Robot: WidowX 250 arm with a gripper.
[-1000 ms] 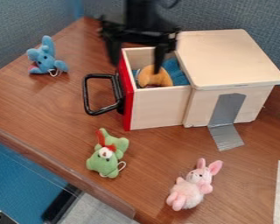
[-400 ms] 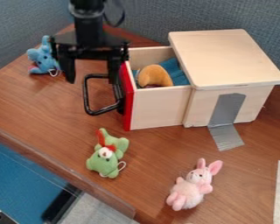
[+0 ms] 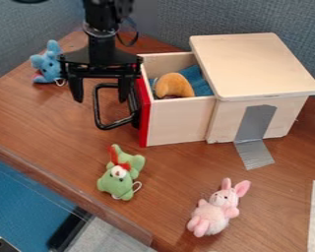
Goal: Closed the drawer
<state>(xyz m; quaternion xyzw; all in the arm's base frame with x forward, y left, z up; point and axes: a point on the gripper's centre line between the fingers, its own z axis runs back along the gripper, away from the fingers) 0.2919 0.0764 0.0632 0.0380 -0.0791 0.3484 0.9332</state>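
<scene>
The black gripper point(image 3: 101, 99) hangs open at the upper left, its two fingers apart, over the black handle on the drawer's front. Its right finger overlaps the top of the handle point(image 3: 97, 109) in the view; whether they touch I cannot tell. The drawer point(image 3: 180, 120), light wood with a red front, stands pulled out to the left of its wooden box point(image 3: 255, 64). Inside the drawer lie a tan-orange curved thing point(image 3: 174, 85) and blue cloth point(image 3: 197, 80).
A blue plush point(image 3: 49, 63) sits behind and left of the gripper. In front of the drawer lie a green plush point(image 3: 121, 177) and a pink plush rabbit point(image 3: 214, 209). Grey tape point(image 3: 255, 128) runs from the box onto the table point(image 3: 38, 115).
The gripper has moved left from above the drawer to the handle side, then slightly lower. The drawer and the plush toys have stayed where they were.
</scene>
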